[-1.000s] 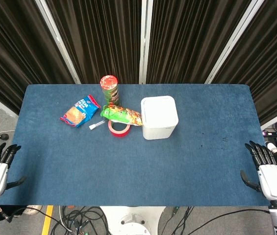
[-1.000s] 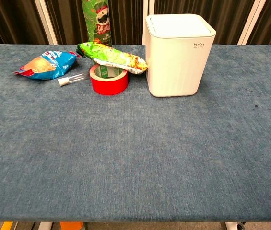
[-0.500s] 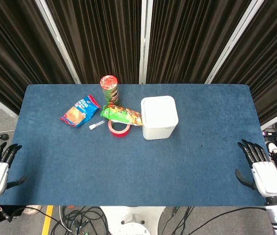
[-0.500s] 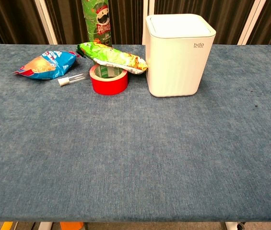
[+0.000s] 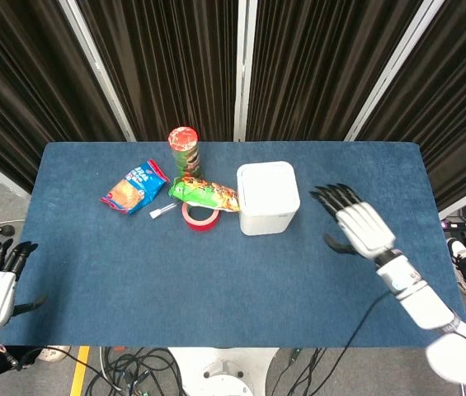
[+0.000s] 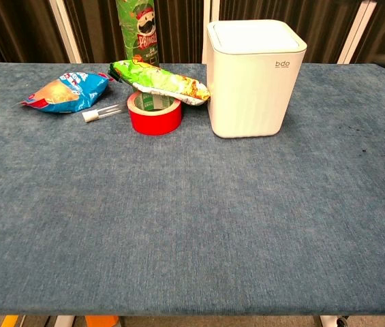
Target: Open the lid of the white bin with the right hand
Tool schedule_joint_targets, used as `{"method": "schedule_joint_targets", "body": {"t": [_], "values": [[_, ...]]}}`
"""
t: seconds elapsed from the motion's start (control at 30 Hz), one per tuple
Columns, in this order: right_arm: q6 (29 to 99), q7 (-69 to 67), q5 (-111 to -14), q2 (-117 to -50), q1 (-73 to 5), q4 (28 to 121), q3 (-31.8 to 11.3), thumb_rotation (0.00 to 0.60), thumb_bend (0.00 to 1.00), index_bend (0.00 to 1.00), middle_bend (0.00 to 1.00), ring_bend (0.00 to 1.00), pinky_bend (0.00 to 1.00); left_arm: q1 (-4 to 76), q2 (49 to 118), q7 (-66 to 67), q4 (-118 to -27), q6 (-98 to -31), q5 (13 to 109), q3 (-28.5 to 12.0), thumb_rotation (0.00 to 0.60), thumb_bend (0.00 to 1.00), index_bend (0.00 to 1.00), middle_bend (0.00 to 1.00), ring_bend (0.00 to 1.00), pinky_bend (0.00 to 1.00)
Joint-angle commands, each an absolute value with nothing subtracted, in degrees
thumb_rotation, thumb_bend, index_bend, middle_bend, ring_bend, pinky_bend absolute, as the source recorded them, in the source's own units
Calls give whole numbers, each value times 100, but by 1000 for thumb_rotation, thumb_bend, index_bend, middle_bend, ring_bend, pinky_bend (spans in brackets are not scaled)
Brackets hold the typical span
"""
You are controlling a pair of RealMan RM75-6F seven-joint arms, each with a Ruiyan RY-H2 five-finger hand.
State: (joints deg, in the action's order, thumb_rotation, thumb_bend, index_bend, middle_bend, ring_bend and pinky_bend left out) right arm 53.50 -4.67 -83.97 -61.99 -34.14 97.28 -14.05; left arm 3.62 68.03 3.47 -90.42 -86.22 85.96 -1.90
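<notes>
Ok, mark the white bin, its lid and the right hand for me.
white bin (image 6: pixel 247 102), chest view, front wall.
lid (image 5: pixel 266 181), head view, middle of top.
right hand (image 5: pixel 363 225), head view, back of the hand.

Blue-clothed table (image 5: pixel 216 272) before dark pleated curtains (image 5: pixel 167 58)

Bright, even overhead light, soft shadows, sharp focus; edges perhaps slightly distorted.
</notes>
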Motion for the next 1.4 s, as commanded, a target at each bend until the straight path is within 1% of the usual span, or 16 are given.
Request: {"method": "schedule_joint_targets", "body": {"t": [0.03,0.23,0.4,0.5,0.57,0.67,0.73,0.8,0.87,1.0,1.1,1.3,1.4], "values": [[4643,-93,-7871,-6614,-4107,9490,-1703,600,307,162,118,0,0,361,6817,308,-9000,-8619,8575,-202,600,0,147,132,12,4],[4046,684,-7185,-7141,-4693,9066,-1603,600,308,249,187,0,0,364,6843,213,-8906,-8606,8554,-210,600,0,147,132,12,4],[3924,1099,-6721,-7337,-4864,9007,-1436,600,308,321,252,0,0,350,6878,108,-8804,-8598,8526,-207,600,0,147,132,12,4],[4003,1237,-6569,-7368,-4897,9055,-1381,600,308,328,248,0,0,345,6889,64,-8752,-8604,8536,-200,600,0,147,132,12,4],[4278,1192,-6672,-7370,-4837,9147,-1419,600,308,328,223,0,0,339,6891,34,-8733,-8616,8540,-201,600,0,147,132,12,4],[4838,992,-6996,-7257,-4631,9357,-1488,600,307,295,186,0,0,329,6892,2,-8709,-8650,8552,-208,600,0,147,132,12,4],[5222,903,-7186,-7098,-4430,9511,-1478,600,308,234,154,0,0,328,6887,-13,-8701,-8665,8567,-209,600,0,147,132,12,4],[5533,905,-7303,-6923,-4228,9661,-1426,600,308,152,123,0,0,333,6880,-21,-8695,-8668,8582,-210,600,0,147,132,12,4],[5902,936,-7410,-6687,-3939,9875,-1320,600,309,110,103,0,0,343,6881,-33,-8686,-8667,8599,-211,600,0,147,132,12,4],[6608,839,-7666,-6296,-3278,10228,-989,600,309,55,61,0,0,370,6890,-52,-8667,-8653,8624,-219,600,0,147,132,12,4],[7221,665,-7943,-6129,-2668,10267,-620,600,309,45,47,0,0,396,6896,-52,-8666,-8636,8648,-221,600,0,147,132,12,4],[8329,133,-8421,-6250,-1575,9835,13,600,310,35,28,0,0,402,6902,-43,-8670,-8648,8678,-211,600,0,147,132,12,4],[8823,42,-8638,-6380,-1141,9654,222,600,310,30,22,0,0,392,6901,-21,-8698,-8657,8676,-202,600,0,147,132,12,4]]}}
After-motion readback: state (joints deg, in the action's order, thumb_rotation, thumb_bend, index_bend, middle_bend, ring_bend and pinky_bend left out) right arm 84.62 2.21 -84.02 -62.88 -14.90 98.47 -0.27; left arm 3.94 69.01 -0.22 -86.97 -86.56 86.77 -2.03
